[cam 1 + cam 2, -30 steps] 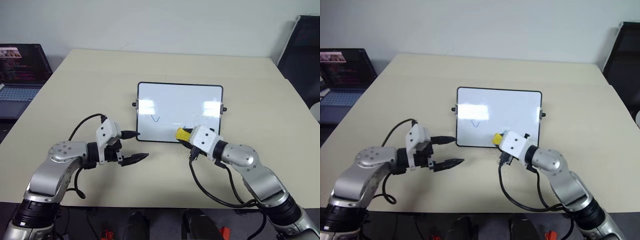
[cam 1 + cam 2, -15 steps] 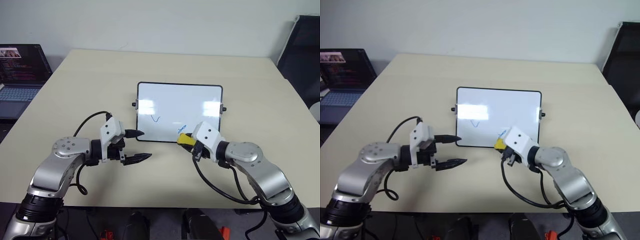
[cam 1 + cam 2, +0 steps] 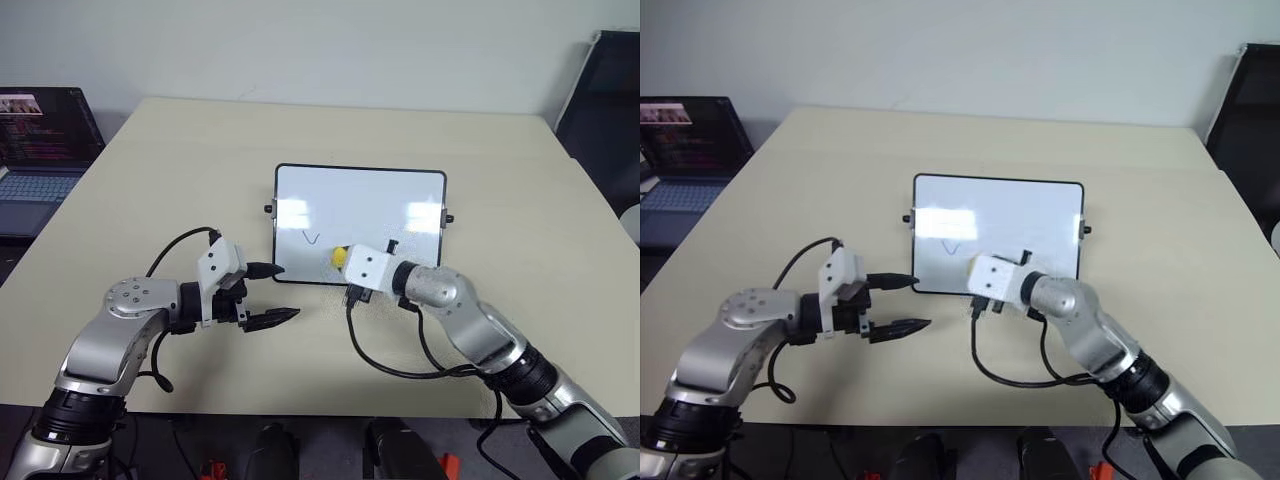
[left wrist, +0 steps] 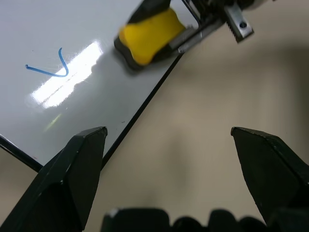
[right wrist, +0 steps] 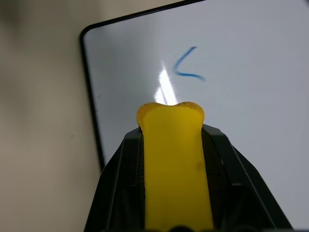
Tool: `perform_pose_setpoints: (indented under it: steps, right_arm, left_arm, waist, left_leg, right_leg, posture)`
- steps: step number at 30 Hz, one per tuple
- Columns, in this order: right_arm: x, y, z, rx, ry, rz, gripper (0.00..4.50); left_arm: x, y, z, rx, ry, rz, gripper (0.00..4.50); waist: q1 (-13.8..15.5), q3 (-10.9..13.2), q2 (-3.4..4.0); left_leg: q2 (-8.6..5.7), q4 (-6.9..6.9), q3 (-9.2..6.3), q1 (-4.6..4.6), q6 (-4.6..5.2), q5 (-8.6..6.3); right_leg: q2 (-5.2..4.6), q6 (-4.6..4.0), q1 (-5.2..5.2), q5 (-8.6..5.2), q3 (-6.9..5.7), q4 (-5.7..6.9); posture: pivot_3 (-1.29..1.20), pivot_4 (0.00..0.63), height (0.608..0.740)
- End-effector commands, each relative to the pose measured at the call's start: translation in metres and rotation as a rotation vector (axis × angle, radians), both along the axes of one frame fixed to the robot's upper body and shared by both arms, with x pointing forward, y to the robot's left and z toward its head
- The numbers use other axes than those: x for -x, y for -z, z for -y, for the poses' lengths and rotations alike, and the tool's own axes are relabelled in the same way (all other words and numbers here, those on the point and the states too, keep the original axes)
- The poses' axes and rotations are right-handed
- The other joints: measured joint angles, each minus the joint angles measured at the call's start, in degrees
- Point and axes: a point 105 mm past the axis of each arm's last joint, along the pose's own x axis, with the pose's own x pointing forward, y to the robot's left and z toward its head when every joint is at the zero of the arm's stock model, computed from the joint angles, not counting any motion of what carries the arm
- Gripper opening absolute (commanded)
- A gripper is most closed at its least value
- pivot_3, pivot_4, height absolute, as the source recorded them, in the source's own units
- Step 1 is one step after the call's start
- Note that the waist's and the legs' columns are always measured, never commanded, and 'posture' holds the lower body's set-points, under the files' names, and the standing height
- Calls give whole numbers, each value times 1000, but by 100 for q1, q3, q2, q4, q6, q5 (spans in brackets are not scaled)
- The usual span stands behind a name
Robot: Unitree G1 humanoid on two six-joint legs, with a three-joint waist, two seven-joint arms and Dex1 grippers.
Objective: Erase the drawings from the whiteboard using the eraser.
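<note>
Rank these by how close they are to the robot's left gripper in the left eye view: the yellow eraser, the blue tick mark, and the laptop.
Measured from the left gripper:
1. Blue tick mark, on the whiteboard's near left part.
2. Yellow eraser, on the board's near edge, held by the right gripper.
3. Laptop, beyond the table's far left edge.

whiteboard (image 3: 360,210): 1; eraser (image 3: 340,259): 1; drawing (image 3: 312,238): 1; laptop (image 3: 40,150): 1

L gripper (image 3: 268,293): jaws apart, aimed fwd-right | R gripper (image 3: 342,259): jaws clamped, aimed fwd-left
</note>
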Motion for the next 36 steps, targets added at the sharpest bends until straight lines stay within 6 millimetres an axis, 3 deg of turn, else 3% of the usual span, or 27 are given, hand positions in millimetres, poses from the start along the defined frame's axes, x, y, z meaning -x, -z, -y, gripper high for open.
perform_pose_setpoints:
  steps: [1,5,11,14,18,22,29,33,36]
  right_arm:
    - [-9,-6,21,25,69,31,1221]
    - [-26,-16,52,9,214,57,1221]
    - [-30,-21,67,23,255,62,1221]
    - [-26,-19,58,33,215,62,1221]
    - [-8,-3,25,49,72,16,1221]
    - [-3,7,15,63,49,-5,1221]
    - [-30,-10,66,57,282,65,1221]
    - [-29,-9,79,80,298,60,1221]
    - [-26,-8,74,80,274,54,1220]
  left_arm:
    - [0,-10,-2,-5,7,45,4500]
    - [0,-10,-2,-4,5,44,4500]
    - [0,-11,-2,-3,7,42,4500]
    - [0,-12,-2,-3,7,42,4500]
    - [0,-13,-1,-1,7,43,4500]
    - [1,-13,0,4,10,39,4500]
    - [8,-11,2,8,42,35,4500]
    - [9,-11,3,18,60,33,4500]
    - [9,-11,3,21,61,33,4500]
  waist:
    - [5,0,0]
    - [10,0,0]
    - [10,-1,-1]
    - [9,-1,-1]
    - [-3,-1,-1]
    - [-15,0,0]
    - [20,-1,-2]
    - [23,-2,-3]
    - [6,-2,-4]
  left_leg:
    - [0,0,0,0,0,0]
    - [0,8,-2,2,0,1]
    - [0,45,-1,5,1,2]
    - [0,52,-2,6,2,2]
    - [0,53,-2,6,2,2]
    - [1,44,0,6,2,2]
    - [0,54,-2,5,2,2]
    - [0,81,-3,8,3,2]
    - [0,86,-2,11,4,3]
  right_leg:
    - [0,0,0,0,1,0]
    - [0,-3,3,-1,-1,4]
    - [0,-13,21,3,4,4]
    - [0,-12,24,5,5,5]
    - [0,-11,25,5,5,4]
    - [0,-11,21,5,5,3]
    - [0,-11,23,6,5,5]
    - [-2,-11,22,7,5,3]
    - [-2,-11,21,7,6,3]
  posture:
    - [0,150,740]
    - [0,150,740]
    - [0,150,740]
    - [0,150,740]
    - [0,150,740]
    - [0,150,740]
    - [0,150,740]
    - [0,150,740]
    - [0,150,740]
